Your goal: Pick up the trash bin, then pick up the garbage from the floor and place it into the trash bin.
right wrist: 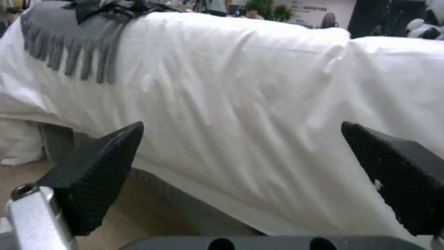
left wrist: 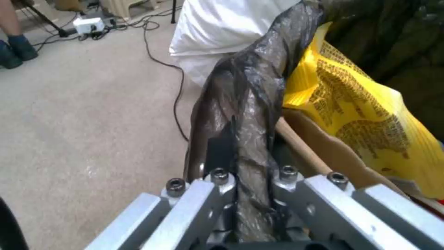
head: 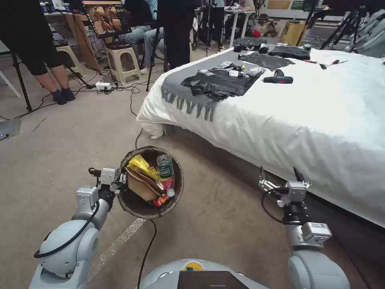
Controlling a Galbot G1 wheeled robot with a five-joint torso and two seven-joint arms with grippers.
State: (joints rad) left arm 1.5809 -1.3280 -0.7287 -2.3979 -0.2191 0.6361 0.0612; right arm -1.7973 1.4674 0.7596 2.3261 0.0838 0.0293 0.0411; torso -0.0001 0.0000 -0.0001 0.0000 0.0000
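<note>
My left gripper (head: 122,182) is shut on the rim of the trash bin (head: 176,192), which hangs above the carpet lined with a dark brown bag. In the left wrist view the bagged rim of the trash bin (left wrist: 249,114) runs between the fingers. Garbage lies inside: a yellow wrapper (head: 142,165), a brown paper bag (head: 141,185), a red scrap (head: 161,200), plus a clear bottle (head: 165,168). That yellow wrapper (left wrist: 356,114) and the brown paper bag (left wrist: 338,152) are seen close up by the left wrist camera. My right gripper (head: 282,175) is open, empty, held near the bed's side, and the right gripper (right wrist: 240,156) faces the white sheet.
A white bed (head: 321,116) with a grey fringed throw (head: 188,96), black plastic bags (head: 220,82) and tools fills the right. A black cable (head: 146,249) runs across the carpet under the bin. People's legs, stools and a power strip (head: 103,85) stand at the back left.
</note>
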